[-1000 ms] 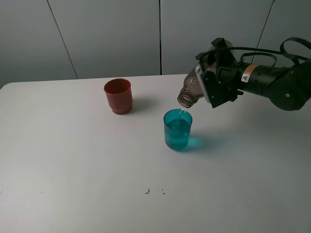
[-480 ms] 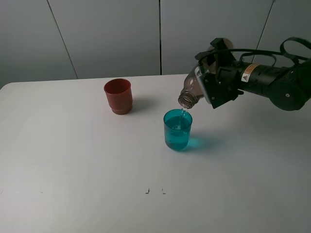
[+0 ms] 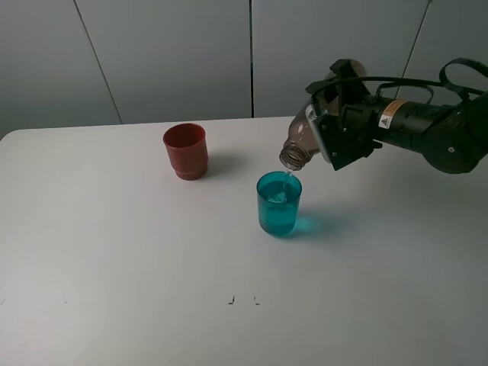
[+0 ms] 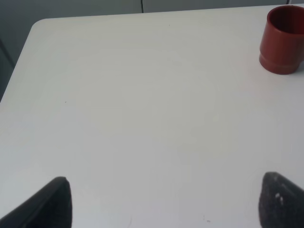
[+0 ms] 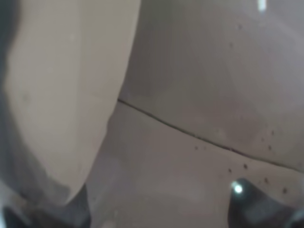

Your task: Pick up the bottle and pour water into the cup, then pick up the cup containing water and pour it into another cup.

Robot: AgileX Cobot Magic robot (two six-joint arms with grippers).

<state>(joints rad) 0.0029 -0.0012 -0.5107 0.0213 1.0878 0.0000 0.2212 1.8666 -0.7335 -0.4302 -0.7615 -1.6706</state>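
I log the bottle (image 3: pixel 300 143), clamped in my right jaws right of centre, long axis tilted down-left, mouth just above the cup (image 3: pixel 279 204); left jaws gape wide, empty.

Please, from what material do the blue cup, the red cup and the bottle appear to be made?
Blue cup: probably plastic, glossy and translucent; light passes through it and tints the table teal.
Red cup: probably plastic, opaque with a dull sheen; nothing shows through.
Bottle: seemingly clear plastic with a grey-brown tint; one sees through its wall.
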